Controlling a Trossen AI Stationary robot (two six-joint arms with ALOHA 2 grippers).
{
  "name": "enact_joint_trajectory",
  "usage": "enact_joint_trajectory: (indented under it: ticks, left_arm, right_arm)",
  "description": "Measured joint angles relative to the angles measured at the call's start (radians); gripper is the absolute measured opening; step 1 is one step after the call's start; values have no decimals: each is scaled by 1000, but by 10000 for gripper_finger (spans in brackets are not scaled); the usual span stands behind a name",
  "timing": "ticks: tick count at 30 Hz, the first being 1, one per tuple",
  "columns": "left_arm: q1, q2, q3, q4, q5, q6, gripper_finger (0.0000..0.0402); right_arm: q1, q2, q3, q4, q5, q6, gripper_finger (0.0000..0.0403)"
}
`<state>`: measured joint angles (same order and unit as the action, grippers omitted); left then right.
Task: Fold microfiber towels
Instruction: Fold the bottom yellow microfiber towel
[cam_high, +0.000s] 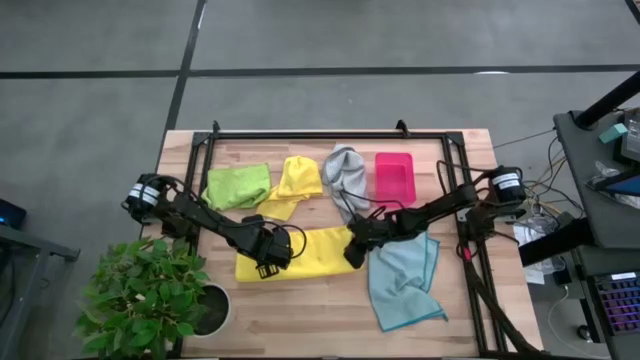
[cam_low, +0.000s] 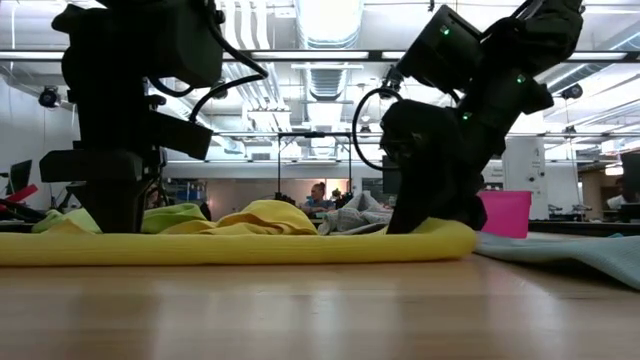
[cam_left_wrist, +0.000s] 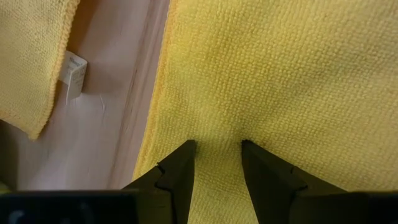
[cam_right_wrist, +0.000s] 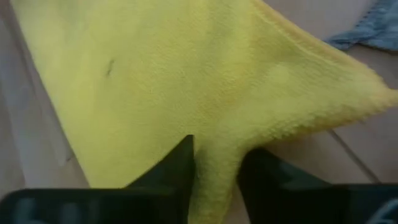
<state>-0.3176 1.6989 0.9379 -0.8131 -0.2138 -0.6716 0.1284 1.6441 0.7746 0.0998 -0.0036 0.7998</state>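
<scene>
Microfiber towels lie spread over the wooden worktop (cam_high: 300, 310). A yellow towel (cam_high: 315, 250) lies flat and long at the middle, and both arms are down on it. The left gripper (cam_high: 268, 262) is at its left end, fingers (cam_left_wrist: 180, 174) pressed into the cloth with a narrow strip of yellow pile between them. The right gripper (cam_high: 355, 250) is at the right end, where its fingers (cam_right_wrist: 180, 165) are pinched on a ridge of the yellow cloth that bunches up between them near a corner. In the low view that end looks slightly raised under the right gripper, though the dark arm hides the contact.

A light blue towel (cam_high: 405, 280) lies rumpled just right of the yellow one, with one edge folded over. Along the far side of the worktop, from left to right, are a lime green towel (cam_high: 238, 185), a second, crumpled yellow towel (cam_high: 295, 182), a grey towel (cam_high: 345, 175) and a pink tray (cam_high: 393, 176). A potted plant (cam_high: 150, 295) stands at the near left corner.
</scene>
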Motion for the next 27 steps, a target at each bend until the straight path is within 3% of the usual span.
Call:
enact_joint_trajectory:
  ticks: [5,10,18,22,27]
  left_arm:
    - [0,-19,25,-7,18,9,121]
    - [-12,-79,48,0,12,23,121]
    - [-62,-196,5,41,-30,22,121]
    - [-98,-200,-46,153,-29,22,121]
    - [-114,-160,-93,312,-31,9,121]
  right_arm:
    - [-1,-61,0,-21,0,-40,17]
    - [-21,-173,5,-194,4,-61,10]
    - [-96,-364,103,-614,35,-95,9]
    - [-110,-376,180,-756,40,-108,9]
    - [-104,-323,230,-749,15,-111,9]
